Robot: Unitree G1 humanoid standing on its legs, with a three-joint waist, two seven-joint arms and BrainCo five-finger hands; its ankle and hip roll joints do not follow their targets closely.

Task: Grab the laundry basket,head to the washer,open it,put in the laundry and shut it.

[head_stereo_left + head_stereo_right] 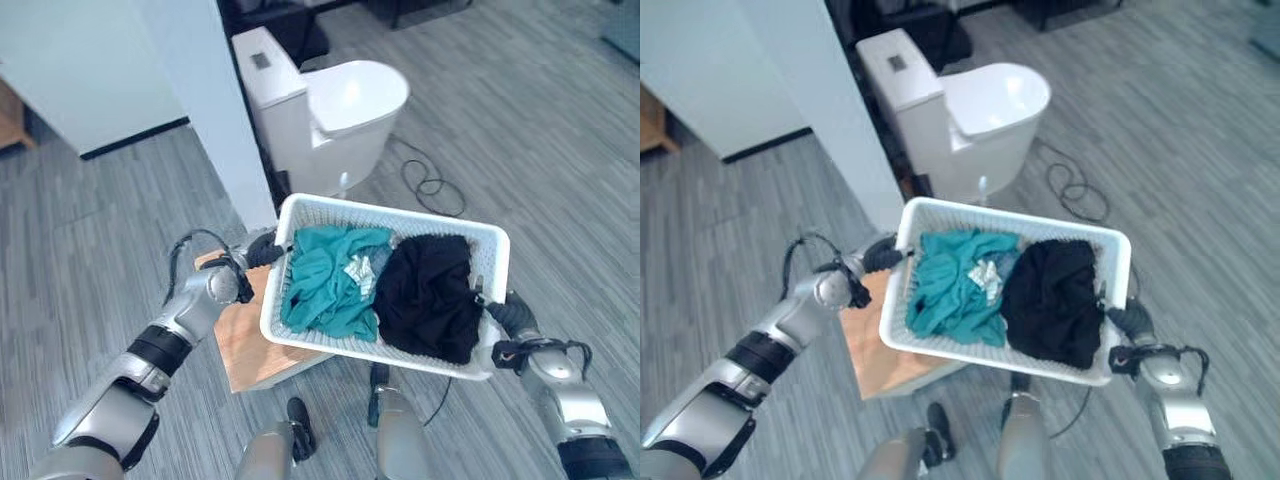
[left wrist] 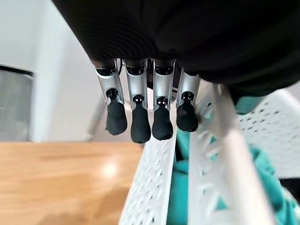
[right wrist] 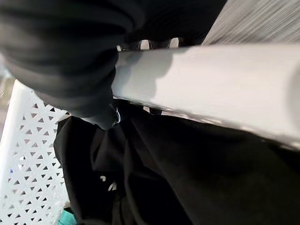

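Two hands carry the white laundry basket [image 1: 300, 330] between them, its long axis running from one hand to the other, lifted clear above a small wooden tabletop [image 1: 255, 345]. We see the left hand [image 1: 262, 250] at one short end, thumb over the rim. The right hand [image 1: 500, 310] is at the opposite short end with its thumb over the rim bar; we judge it clamped there. The basket is rigid perforated plastic and rectangular. Inside lie soft crumpled cloth, a teal garment [image 1: 325, 285] towards the left and a black garment [image 1: 430, 295] towards the right. No washer is visible; turning to find it comes next.
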